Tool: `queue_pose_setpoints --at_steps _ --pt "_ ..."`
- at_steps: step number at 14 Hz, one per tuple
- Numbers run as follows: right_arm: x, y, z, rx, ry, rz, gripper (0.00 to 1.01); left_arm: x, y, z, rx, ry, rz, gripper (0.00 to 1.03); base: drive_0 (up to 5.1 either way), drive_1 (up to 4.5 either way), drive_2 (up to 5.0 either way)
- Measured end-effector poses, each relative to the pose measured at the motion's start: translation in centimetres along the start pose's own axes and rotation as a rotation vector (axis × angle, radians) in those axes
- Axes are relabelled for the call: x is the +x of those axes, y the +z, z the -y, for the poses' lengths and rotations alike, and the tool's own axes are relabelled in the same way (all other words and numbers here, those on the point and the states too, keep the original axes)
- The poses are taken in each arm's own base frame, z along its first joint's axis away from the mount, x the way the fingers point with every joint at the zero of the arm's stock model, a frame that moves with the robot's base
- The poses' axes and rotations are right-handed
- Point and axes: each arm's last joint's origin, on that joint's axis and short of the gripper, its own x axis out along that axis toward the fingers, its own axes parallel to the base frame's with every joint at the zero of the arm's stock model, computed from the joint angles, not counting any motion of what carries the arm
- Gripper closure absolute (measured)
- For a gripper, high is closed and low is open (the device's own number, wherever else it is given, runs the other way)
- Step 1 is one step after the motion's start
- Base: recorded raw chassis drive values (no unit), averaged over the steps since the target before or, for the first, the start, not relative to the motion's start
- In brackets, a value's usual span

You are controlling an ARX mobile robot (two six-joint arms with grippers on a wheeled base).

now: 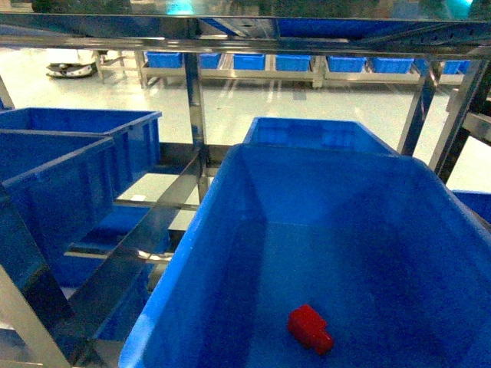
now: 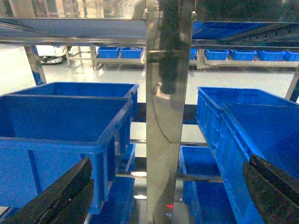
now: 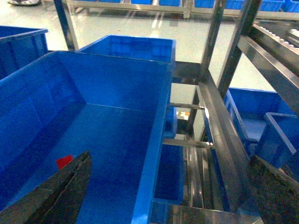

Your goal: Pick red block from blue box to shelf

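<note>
The red block [image 1: 310,329] lies on the floor of the large blue bin [image 1: 230,253] nearest the robot, toward the front of the bin and clear of its walls. In the right wrist view the same block [image 3: 64,161] shows as a small red patch on the bin floor, just above the tip of the left-hand finger [image 3: 65,191] of the right gripper [image 3: 168,196]. That gripper's two dark fingers stand wide apart at the lower corners of the view, with nothing between them; it hangs above the near end of the bin. The left gripper [image 2: 163,198] is likewise spread wide, holding nothing, and faces a shiny square post [image 2: 166,116] of the stainless-steel shelf [image 1: 196,100]. A second blue bin [image 1: 314,132] sits just behind the first on the same level, and two more blue bins [image 1: 69,161] rest on the shelf to the left of the post
</note>
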Motion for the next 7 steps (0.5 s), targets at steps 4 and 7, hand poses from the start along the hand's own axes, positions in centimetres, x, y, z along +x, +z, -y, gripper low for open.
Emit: queue_pose_setpoints --at_steps 4,7 --pt "-0.46 -0.05 0.42 0.006 -0.024 0.254 0.59 0.00 0.00 0.00 0.000 0.000 0.000 0.05 0.0 0.00 0.0" --pt "-0.81 -0.05 0.42 0.006 -0.024 0.265 0.87 0.00 0.00 0.00 0.000 0.000 0.000 0.05 0.0 0.00 0.0"
